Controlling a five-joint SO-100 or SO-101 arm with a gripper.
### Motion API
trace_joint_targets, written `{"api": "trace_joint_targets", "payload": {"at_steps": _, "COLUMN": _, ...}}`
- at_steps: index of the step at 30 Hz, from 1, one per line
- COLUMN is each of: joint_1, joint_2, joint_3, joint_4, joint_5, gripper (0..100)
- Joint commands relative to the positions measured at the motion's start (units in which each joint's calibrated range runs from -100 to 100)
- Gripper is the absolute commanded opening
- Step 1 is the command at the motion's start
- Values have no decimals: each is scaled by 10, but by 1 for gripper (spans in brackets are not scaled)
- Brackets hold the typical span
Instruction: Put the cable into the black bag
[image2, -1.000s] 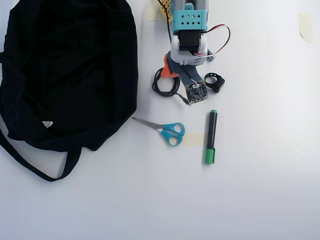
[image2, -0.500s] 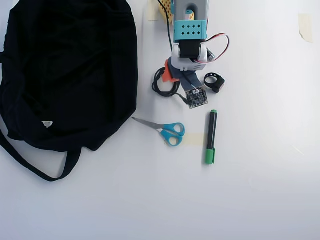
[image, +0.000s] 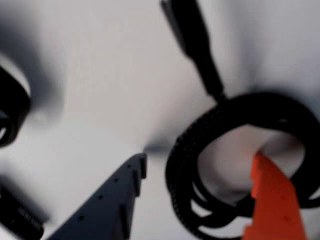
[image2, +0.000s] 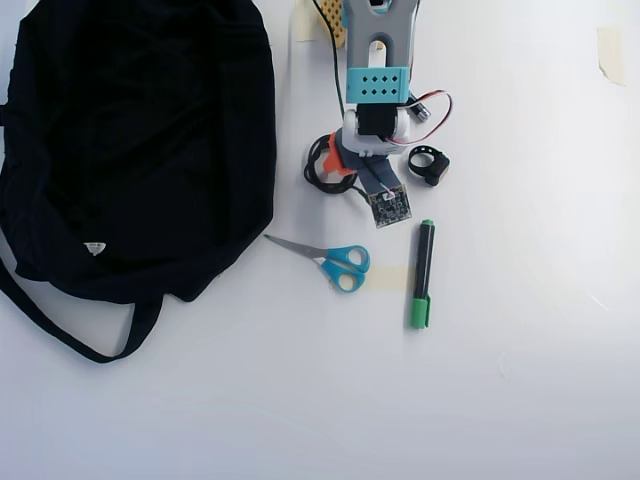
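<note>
The cable (image: 260, 107) is a thin black cord in a small round coil on the white table, with a short tail ending in a plug (image: 192, 30). My gripper (image: 200, 157) is open and low over it. The orange finger (image: 272, 200) stands inside the coil's hole and the dark finger (image: 115, 200) stands outside the coil's left side, so that side lies between the jaws. In the overhead view the cable (image2: 316, 168) lies beside the gripper (image2: 340, 165), just right of the black bag (image2: 140, 130). The bag lies flat with its strap (image2: 70, 335) trailing at the front.
A small black ring strap (image2: 430, 163) lies right of the arm; a blurred black ring (image: 10, 110) shows at the wrist view's left edge. Blue-handled scissors (image2: 335, 262) and a green-capped marker (image2: 423, 273) lie in front of the arm. Tape (image2: 610, 50) sits at the far right.
</note>
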Motion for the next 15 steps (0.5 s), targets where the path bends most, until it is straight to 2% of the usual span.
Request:
{"api": "trace_joint_targets", "payload": {"at_steps": 1, "joint_1": -3, "joint_2": 7, "joint_3": -3, "joint_4": -14, "joint_5": 0, "gripper": 27}}
{"api": "trace_joint_targets", "payload": {"at_steps": 11, "joint_1": 0, "joint_2": 9, "joint_3": -3, "joint_4": -15, "joint_5": 0, "gripper": 26}}
{"api": "trace_joint_targets", "payload": {"at_steps": 14, "joint_1": 0, "joint_2": 9, "joint_3": -3, "joint_4": -15, "joint_5": 0, "gripper": 20}}
{"api": "trace_joint_targets", "payload": {"at_steps": 15, "joint_1": 0, "joint_2": 9, "joint_3": -3, "joint_4": -15, "joint_5": 0, "gripper": 15}}
